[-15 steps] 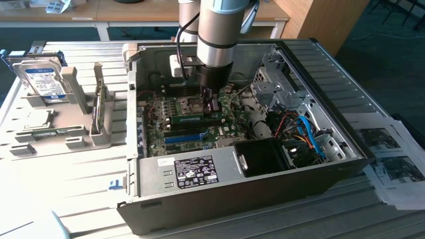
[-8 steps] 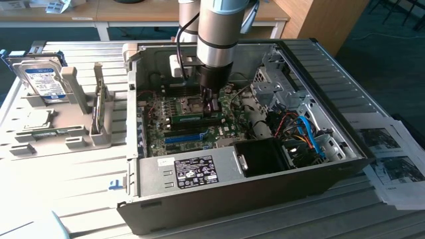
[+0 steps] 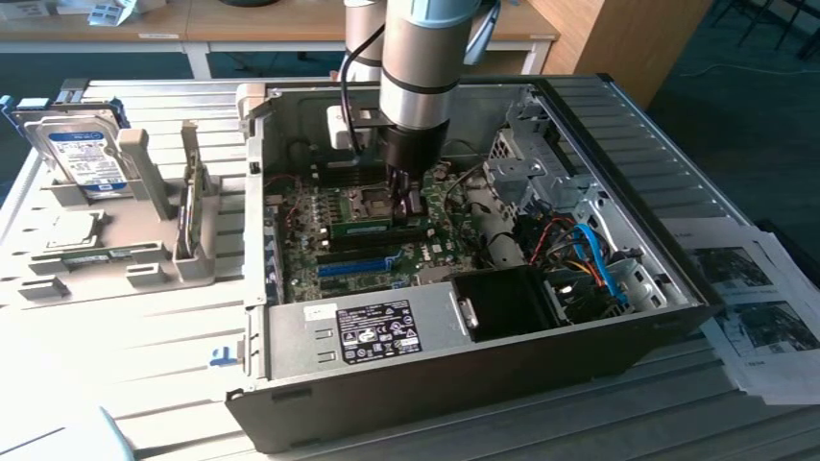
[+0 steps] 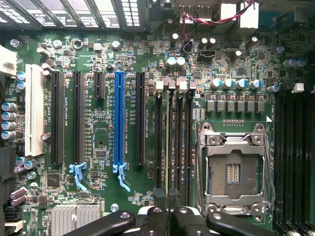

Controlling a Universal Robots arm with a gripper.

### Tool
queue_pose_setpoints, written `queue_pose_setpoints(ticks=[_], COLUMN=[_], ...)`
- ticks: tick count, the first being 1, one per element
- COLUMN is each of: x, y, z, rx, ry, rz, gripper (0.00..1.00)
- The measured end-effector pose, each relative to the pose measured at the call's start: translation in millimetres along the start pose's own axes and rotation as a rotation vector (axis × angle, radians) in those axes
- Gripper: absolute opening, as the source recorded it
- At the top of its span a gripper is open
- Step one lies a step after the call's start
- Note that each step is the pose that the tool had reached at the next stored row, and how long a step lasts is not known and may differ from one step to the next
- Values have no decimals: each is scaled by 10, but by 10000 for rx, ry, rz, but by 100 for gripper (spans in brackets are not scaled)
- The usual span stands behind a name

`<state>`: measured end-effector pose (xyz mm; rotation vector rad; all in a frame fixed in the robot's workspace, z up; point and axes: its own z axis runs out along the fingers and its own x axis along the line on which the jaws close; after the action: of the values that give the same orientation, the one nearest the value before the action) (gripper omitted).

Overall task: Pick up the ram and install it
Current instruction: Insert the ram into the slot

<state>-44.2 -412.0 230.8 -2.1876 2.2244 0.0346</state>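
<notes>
Our gripper is clenched on the ram, which stands on edge among the black memory slots, just beside the empty processor socket. The picking up is done. We cannot tell whether the stick is pressed fully home.

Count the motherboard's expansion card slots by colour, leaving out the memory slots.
Black slots: 4
Blue slot: 1
White slot: 1
Total: 6
</notes>
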Motion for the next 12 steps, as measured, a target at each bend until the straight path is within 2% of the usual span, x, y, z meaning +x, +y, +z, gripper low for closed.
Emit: queue_pose_setpoints(ticks=[2,4,5,8,9,10,11,12], x=[0,0,0,0,-8,-20,-34,-44], y=[2,5,6,6,7,7,7,7], z=[1,1,1,0,0,1,1,1], rx=[19,116,145,151,153,155,158,158], ry=[-2,-3,-4,-3,96,235,334,386], rz=[1,-3,-3,-5,-3,-5,-7,-7], gripper=[12,12,12,12,12,12,12,12])
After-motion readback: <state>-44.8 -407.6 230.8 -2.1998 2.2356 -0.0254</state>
